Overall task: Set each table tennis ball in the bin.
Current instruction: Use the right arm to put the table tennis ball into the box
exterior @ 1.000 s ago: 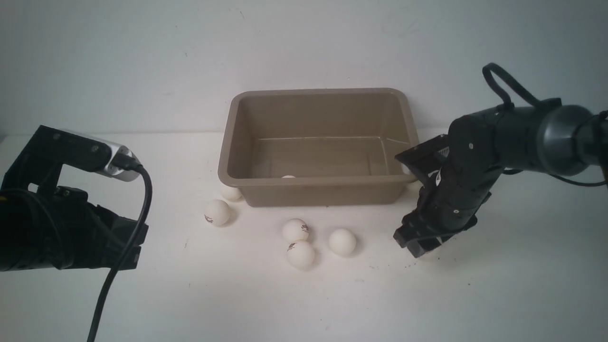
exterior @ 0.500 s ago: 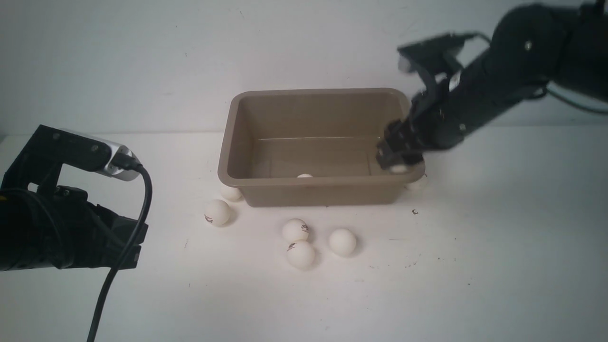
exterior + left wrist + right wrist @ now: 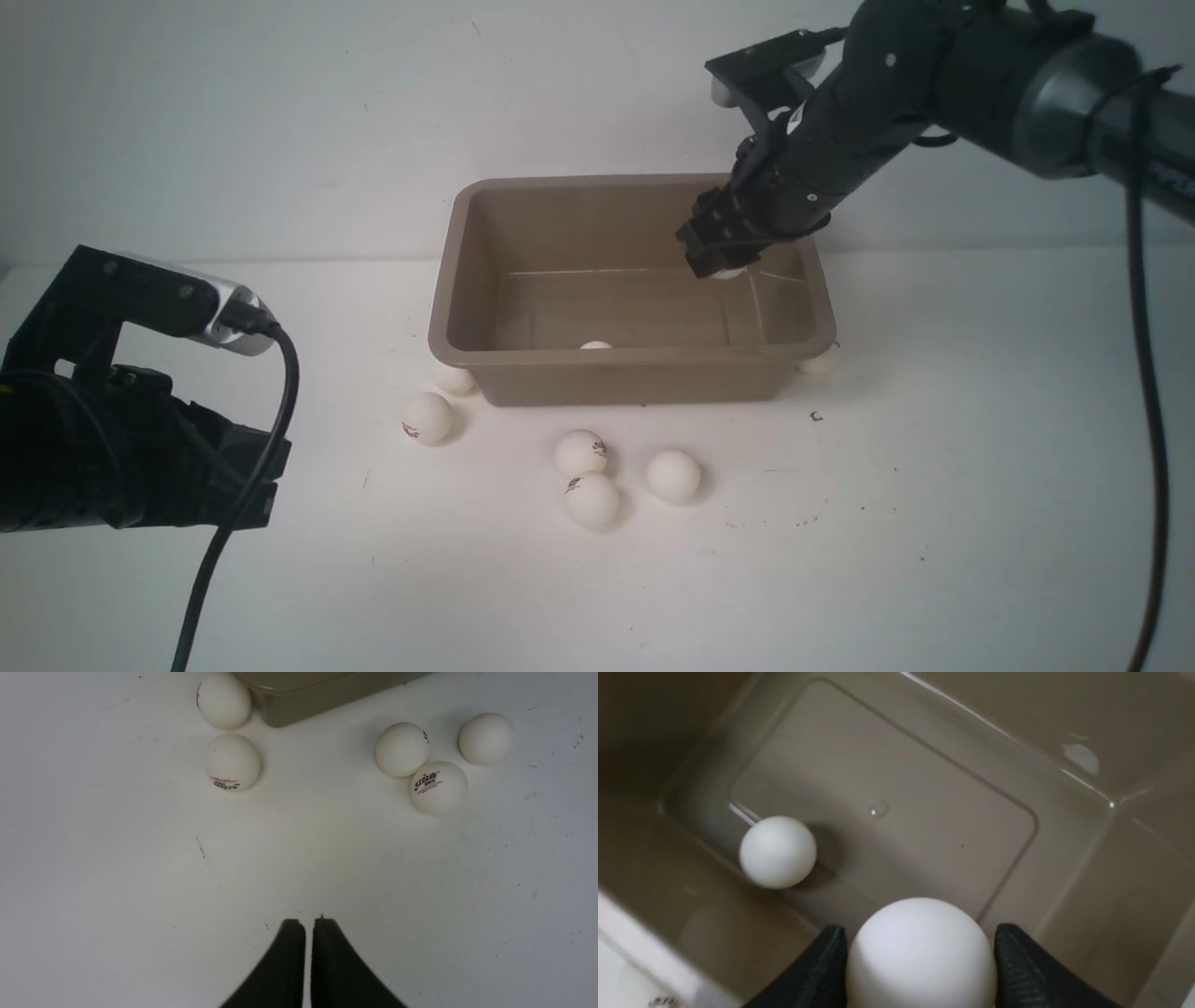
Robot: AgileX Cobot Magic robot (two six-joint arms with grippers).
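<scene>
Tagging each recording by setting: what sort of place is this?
Most likely a robotics lab or test bench, not a home: a white tabletop against a plain white wall, a black left arm and right arm, and just the bin and table tennis balls set out.

The rectangular taupe plastic bin (image 3: 635,356) is smooth and glossy; its walls carry bright streaks of reflected light. The small round white table tennis balls (image 3: 672,475) look matt, some with dark printed logos; the held ball (image 3: 920,952) shows an even, chalky skin. The white worktop (image 3: 934,523) is smooth and matt, with dark specks. The right gripper (image 3: 717,264) has black fingers (image 3: 1017,970) with fine ribbing; the left gripper (image 3: 308,926) has plain matt black ones. A silver, metal-looking casing (image 3: 224,322) has a dull sheen.
</scene>
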